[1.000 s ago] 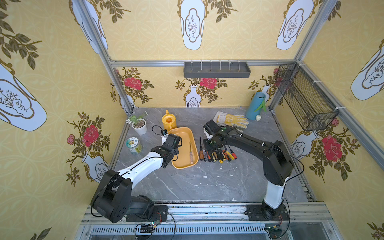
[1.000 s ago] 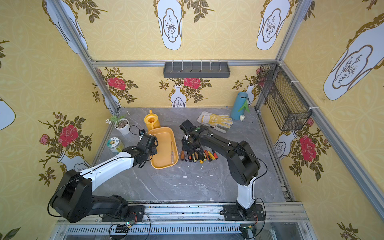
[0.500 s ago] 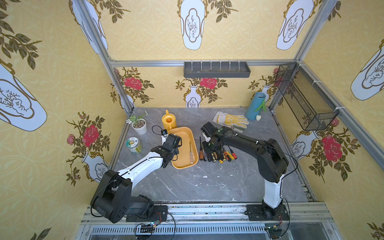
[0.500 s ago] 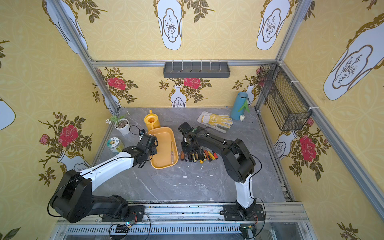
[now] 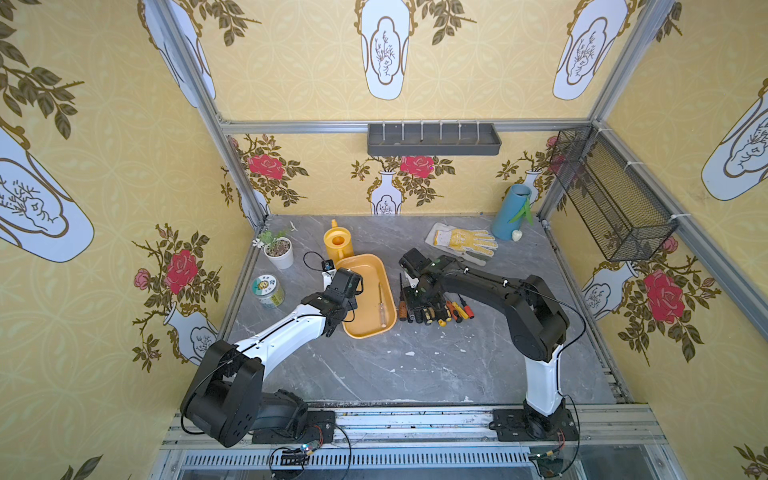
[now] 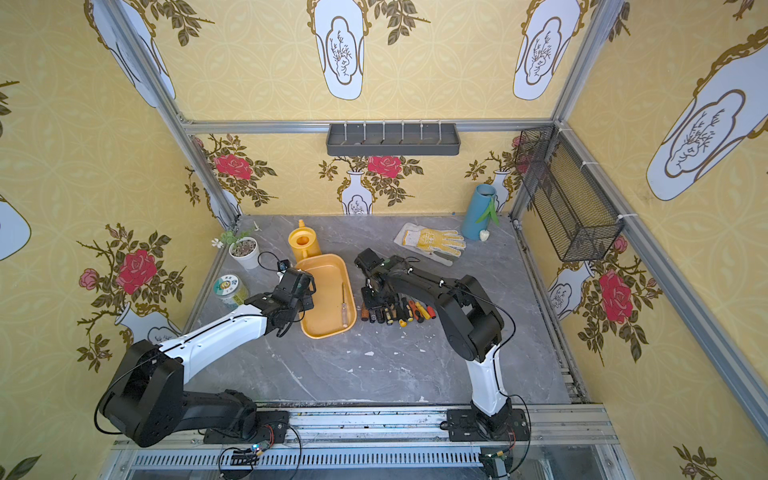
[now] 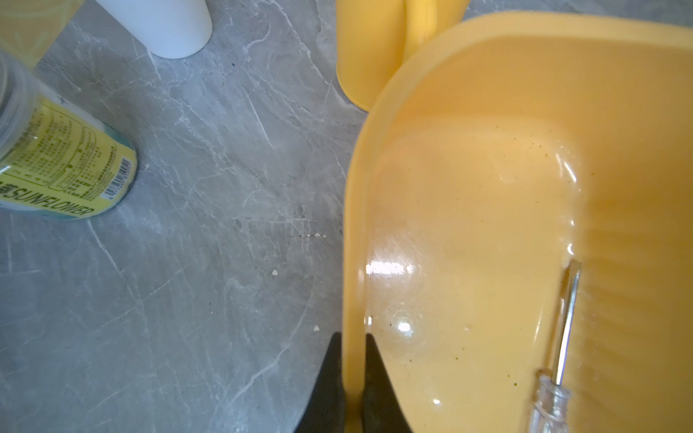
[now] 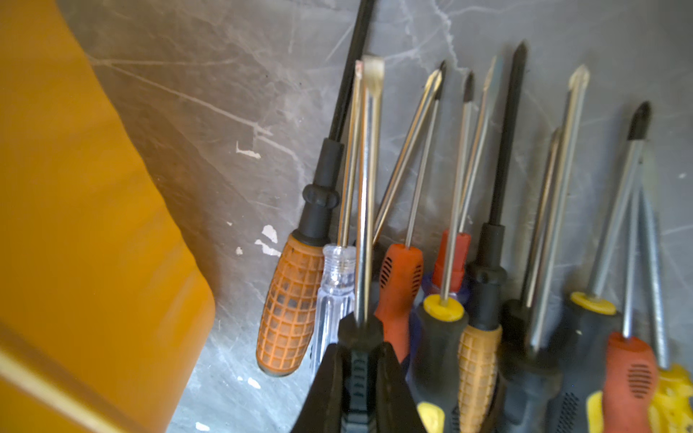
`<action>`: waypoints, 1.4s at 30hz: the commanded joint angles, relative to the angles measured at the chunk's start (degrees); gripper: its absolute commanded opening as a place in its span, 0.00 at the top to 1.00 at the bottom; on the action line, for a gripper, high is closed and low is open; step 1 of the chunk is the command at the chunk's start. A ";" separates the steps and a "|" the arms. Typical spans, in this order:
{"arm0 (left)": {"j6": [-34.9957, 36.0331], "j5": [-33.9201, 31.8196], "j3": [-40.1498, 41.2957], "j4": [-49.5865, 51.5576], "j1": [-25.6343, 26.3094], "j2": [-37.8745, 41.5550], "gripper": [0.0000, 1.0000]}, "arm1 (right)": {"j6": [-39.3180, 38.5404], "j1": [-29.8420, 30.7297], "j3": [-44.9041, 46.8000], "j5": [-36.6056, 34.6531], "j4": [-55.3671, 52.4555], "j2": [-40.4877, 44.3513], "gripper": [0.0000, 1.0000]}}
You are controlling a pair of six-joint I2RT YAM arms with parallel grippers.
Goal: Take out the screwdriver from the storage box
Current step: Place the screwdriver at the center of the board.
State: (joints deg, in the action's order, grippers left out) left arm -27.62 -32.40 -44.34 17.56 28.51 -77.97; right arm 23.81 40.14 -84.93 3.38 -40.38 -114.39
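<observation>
- Gripping the long wall of the storage box on its own side, the left gripper is clenched on the rim, with 1 black finger outside and 1 inside.
- The box stands on the grey table, just in front of the yellow watering can.
- 1 clear-handled screwdriver lies inside the box, along the long wall nearer the right arm. Its blade points toward the back wall in both top views.
- The right gripper is outside the box, with its jaws clamped on the black-handled screwdriver, which has a flat blade.
- This gripper is over the row of screwdrivers that lie on the table just beside the box. I cannot tell if the held one touches them.
- A work glove lies behind the right arm, and a blue vase stands in the back corner.
- A small plant pot and a tin stand near the left wall.
</observation>
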 commanded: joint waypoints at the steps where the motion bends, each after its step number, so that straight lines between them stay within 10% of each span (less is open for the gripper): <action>1: 0.46 -0.31 -0.10 0.09 -0.08 -0.38 1.00 | 1.03 0.11 0.77 0.11 0.93 -0.23 0.94; 42: 0.73 -0.56 -2.17 1.87 -0.07 -1.01 1.00 | 1.38 0.73 3.50 -2.17 4.03 5.25 0.39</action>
State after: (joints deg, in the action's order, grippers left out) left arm -27.18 -32.36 -46.59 19.53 28.49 -78.89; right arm 25.08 40.71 -82.00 2.26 -38.00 -110.28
